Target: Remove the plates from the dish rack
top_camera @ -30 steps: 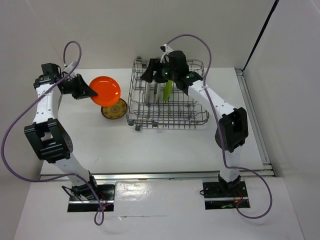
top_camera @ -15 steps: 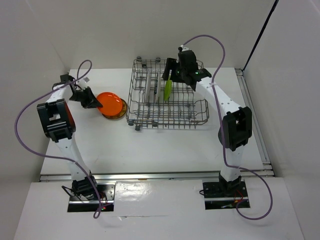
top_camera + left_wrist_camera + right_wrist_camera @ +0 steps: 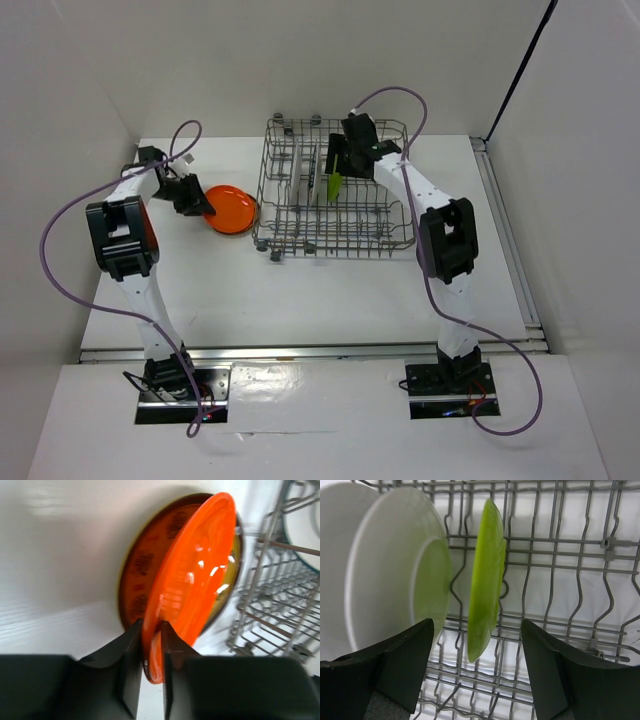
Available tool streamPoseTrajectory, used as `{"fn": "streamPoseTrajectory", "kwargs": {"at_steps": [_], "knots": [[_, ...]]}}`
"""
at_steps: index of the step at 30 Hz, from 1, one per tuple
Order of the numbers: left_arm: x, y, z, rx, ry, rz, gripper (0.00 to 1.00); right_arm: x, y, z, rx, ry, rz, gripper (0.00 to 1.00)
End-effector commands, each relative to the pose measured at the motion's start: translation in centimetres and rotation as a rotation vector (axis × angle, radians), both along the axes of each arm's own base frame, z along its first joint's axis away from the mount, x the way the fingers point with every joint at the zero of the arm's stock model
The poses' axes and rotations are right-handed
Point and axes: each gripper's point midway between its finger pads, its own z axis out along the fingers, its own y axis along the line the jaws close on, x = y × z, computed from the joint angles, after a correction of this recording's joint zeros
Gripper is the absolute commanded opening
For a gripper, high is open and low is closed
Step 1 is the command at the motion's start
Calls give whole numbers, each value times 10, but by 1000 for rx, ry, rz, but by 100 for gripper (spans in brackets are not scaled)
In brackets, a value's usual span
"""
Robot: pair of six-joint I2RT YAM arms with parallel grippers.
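Left fingers (image 3: 131, 670): nearly closed, one on each side of the orange plate (image 3: 195, 580), pressed to its near rim.
Right fingers (image 3: 390, 670): spread wide and holding nothing. They stand either side of the lime green plate (image 3: 485, 570), with clear gaps on both sides.
Orange plate: out of the rack on the table (image 3: 300, 290), tilted. Its far edge rests on the mustard-brown plate (image 3: 142, 565) and its near edge is raised between the fingers.
Mustard-brown plate: flat on the table just left of the dish rack (image 3: 375, 225), mostly covered by the orange one.
Lime green plate: on edge between the tines, in the rear half of the rack.
White plates: two stand on edge to its left, one (image 3: 395, 565) right beside it and the other (image 3: 340, 520) behind that. Their patterns do not show.
Left gripper (image 3: 205, 203): low over the table, at the plate's left rim.
Right gripper (image 3: 338, 165): over the rack, pointing down.
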Motion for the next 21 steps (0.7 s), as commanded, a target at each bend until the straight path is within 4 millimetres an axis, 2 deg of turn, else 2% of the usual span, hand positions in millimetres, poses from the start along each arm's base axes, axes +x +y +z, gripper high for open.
{"fn": "streamPoseTrajectory", "kwargs": {"at_steps": [1, 2, 3, 4, 6, 7, 9, 10, 11, 15, 16, 17, 21], "knots": [[-2, 9, -16, 98, 41, -22, 37, 11, 2, 24, 12, -53, -7, 78], [-3, 11, -19, 110, 51, -27, 42, 9, 1, 21, 7, -42, -7, 78], [-5, 8, -21, 119, 63, -34, 51, 9, 1, 24, 7, -42, -7, 78], [-8, 6, -22, 163, 74, -57, 56, 10, 0, 18, -2, -35, -14, 78], [-11, 4, -25, 215, 91, -80, 64, 10, 0, 18, -3, -34, -14, 78], [-13, -4, -26, 235, 98, -110, 65, 10, 0, 12, -7, -25, -14, 78], [-15, -5, -25, 286, 98, -134, 66, 14, -3, 9, -21, -29, -32, 78], [-14, -5, -20, 288, 87, -132, 67, 13, -5, -7, -43, 3, -38, 78], [-14, -8, -21, 297, 88, -142, 67, 17, -4, -4, -39, -5, -38, 78], [-10, -11, -9, 284, 69, -113, 67, 23, -4, -16, -55, 15, -57, 72], [-7, -11, -6, 282, 63, -104, 67, 24, -5, -25, -67, 26, -64, 71], [-6, -11, -1, 285, 51, -102, 68, 23, -2, -21, -72, 21, -61, 69], [-3, 0, 8, 342, 44, -62, 68, 25, -5, -27, -95, 34, -76, 68]]}}
